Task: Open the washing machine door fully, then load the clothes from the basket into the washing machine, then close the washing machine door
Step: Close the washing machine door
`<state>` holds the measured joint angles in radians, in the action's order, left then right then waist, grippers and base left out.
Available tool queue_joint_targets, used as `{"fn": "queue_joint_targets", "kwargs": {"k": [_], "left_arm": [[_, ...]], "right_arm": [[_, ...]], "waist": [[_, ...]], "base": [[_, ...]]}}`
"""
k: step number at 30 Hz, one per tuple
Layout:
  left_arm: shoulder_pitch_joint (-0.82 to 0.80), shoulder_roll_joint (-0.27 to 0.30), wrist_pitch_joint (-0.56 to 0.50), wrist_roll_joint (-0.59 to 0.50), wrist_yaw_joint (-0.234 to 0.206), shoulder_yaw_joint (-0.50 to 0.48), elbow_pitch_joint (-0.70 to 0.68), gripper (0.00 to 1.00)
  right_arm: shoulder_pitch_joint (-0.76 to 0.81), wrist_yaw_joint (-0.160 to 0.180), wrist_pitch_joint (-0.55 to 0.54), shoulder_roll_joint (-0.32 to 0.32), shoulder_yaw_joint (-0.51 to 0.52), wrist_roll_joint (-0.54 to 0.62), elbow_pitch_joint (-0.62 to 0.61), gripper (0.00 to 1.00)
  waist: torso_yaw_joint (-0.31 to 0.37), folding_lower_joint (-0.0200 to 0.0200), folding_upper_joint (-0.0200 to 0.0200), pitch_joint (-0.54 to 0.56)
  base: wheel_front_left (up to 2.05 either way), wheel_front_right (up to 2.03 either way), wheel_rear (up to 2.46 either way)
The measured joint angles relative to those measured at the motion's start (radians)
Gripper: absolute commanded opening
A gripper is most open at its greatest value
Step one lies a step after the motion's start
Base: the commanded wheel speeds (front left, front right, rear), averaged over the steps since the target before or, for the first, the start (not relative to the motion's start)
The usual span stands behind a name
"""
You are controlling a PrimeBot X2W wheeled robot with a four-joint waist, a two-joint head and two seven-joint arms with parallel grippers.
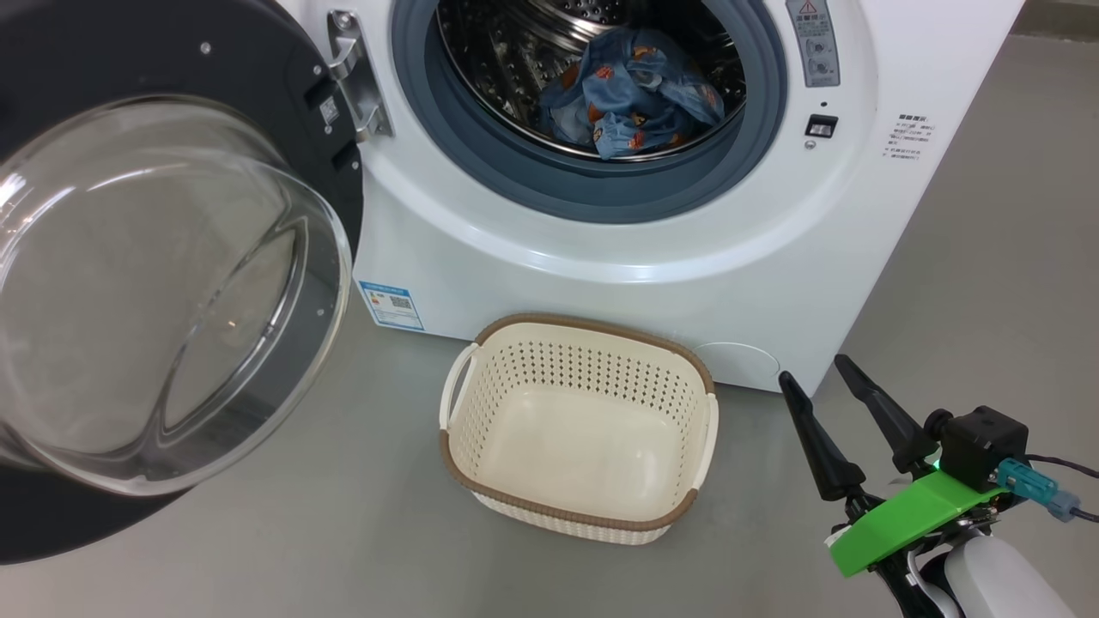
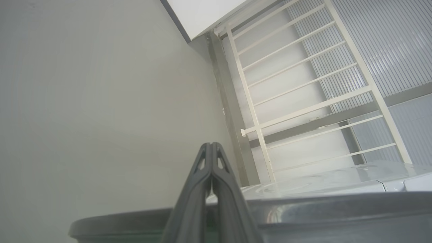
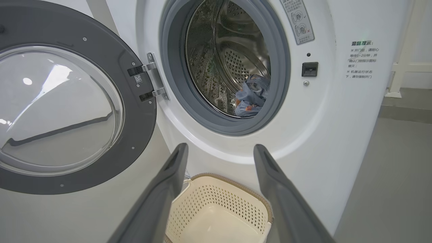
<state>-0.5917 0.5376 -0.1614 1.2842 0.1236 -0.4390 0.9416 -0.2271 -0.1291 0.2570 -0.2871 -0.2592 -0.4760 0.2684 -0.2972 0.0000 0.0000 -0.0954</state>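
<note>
Right gripper [image 1: 812, 371] stands at the lower right of the head view, its two dark fingers apart with nothing between them, and a green bracket [image 1: 910, 515] sits on its wrist. Its fingertips are near the right side of the basket [image 1: 592, 324] but do not touch it. The basket stands on the grey floor [image 1: 343, 532] just before the washing machine [image 1: 601, 275], and its cream bottom is bare. The clothes [image 1: 631, 94], light blue with orange figures, lie in a heap low in the steel drum [image 1: 506, 60], behind the grey-blue gasket [image 1: 592, 189]. The door [image 1: 154, 292] is swung wide open to the left on its metal hinge [image 1: 356, 77], the glass bowl bulging toward the camera. The left gripper [image 2: 211, 145] has its fingers pressed together on nothing and points roughly level over the grey floor toward a white rack [image 2: 303, 84]; the grey curved edge [image 2: 135, 221] under it is perhaps the door's rim, but this view is too poor to be sure.
</note>
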Motion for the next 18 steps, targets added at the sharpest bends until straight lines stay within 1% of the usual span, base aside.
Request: {"fn": "queue_joint_targets", "kwargs": {"k": [4, 10, 15, 18], "left_arm": [[0.009, 0.007, -0.067, 0.026, 0.000, 0.014, -0.008, 0.00], [0.049, 0.018, -0.180, 0.066, 0.000, 0.043, -0.057, 0.00], [0.091, 0.019, -0.263, 0.103, 0.000, 0.060, -0.121, 0.00], [0.125, 0.024, -0.317, 0.106, 0.000, 0.085, -0.171, 0.00]], "right_arm": [[0.000, 0.000, 0.000, 0.008, 0.001, 0.000, 0.001, 1.00], [0.002, 0.000, 0.000, 0.029, 0.004, 0.000, 0.003, 1.00], [0.002, 0.000, 0.000, 0.040, 0.009, 0.000, 0.003, 1.00], [0.003, 0.000, 0.000, 0.047, 0.013, 0.000, 0.004, 1.00]], "waist": [[-0.002, 0.0000, 0.0000, 0.007], [-0.010, 0.0000, 0.0000, 0.023], [-0.019, 0.0000, 0.0000, 0.032], [-0.023, 0.0000, 0.0000, 0.038]], "base": [[0.00, 0.00, 0.00], [0.00, 0.00, 0.00], [0.00, 0.00, 0.00], [0.00, 0.00, 0.00]]}}
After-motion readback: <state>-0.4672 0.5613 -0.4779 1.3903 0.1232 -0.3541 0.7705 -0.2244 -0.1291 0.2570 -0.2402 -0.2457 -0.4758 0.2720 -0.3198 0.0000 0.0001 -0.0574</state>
